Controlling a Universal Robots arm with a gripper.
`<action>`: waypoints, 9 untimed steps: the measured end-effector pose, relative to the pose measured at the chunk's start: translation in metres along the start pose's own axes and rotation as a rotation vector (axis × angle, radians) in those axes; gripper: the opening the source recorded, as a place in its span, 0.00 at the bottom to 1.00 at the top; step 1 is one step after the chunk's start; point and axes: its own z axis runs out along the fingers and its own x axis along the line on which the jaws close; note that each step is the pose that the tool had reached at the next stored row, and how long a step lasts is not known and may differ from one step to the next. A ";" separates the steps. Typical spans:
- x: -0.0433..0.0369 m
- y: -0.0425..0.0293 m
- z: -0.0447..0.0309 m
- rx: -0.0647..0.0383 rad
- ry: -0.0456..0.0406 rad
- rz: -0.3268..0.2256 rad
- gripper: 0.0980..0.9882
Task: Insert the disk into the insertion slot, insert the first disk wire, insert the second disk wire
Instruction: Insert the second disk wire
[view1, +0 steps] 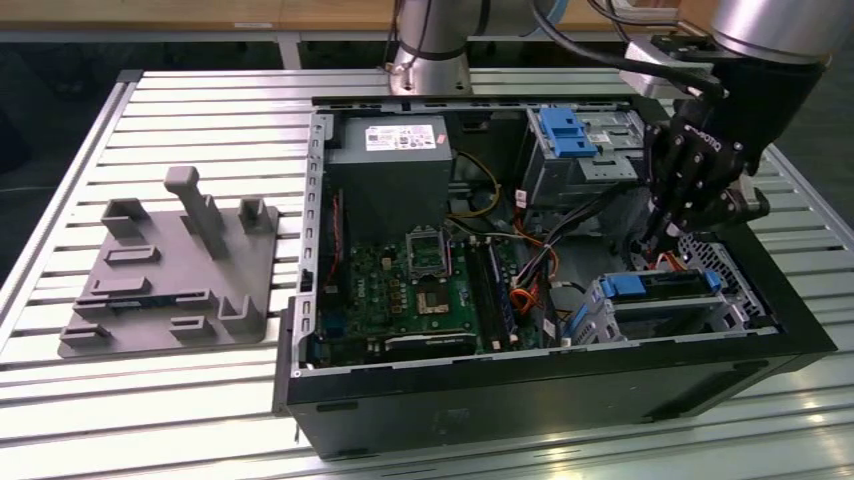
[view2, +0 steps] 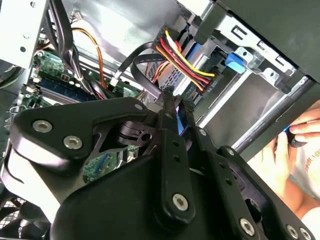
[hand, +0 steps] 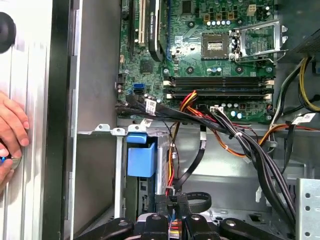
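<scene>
The disk (view1: 661, 287), with its blue carrier, lies inside the insertion slot (view1: 731, 268) at the near right corner of the open computer case. My black gripper (view1: 657, 245) hangs just behind the disk's rear edge. In both wrist views its fingers (view2: 170, 117) stand close together, shut on the end of a flat black disk wire (view2: 145, 52). That black wire (hand: 192, 162) runs down to the gripper (hand: 172, 197). A red, yellow and black wire bundle (view2: 187, 67) reaches the disk's edge by the blue carrier tab (view2: 234, 61); whether it is plugged in is hidden. The carrier tab (hand: 141, 157) lies just beyond the fingertips.
A taller silver cage with a blue latch (view1: 567, 130) stands at the back of the case. The motherboard (view1: 414, 290) covers the left part of the case floor in the exterior view. A grey fixture (view1: 174, 270) sits on the table at the exterior view's left. A person's hand (hand: 10, 127) rests outside the case wall.
</scene>
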 end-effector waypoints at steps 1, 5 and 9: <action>0.0015 -0.0003 0.0002 0.000 -0.0072 0.000 0.11; 0.0068 -0.0013 0.0011 0.000 -0.0485 -0.001 0.11; 0.0122 -0.0021 0.0019 0.001 -0.0848 -0.002 0.11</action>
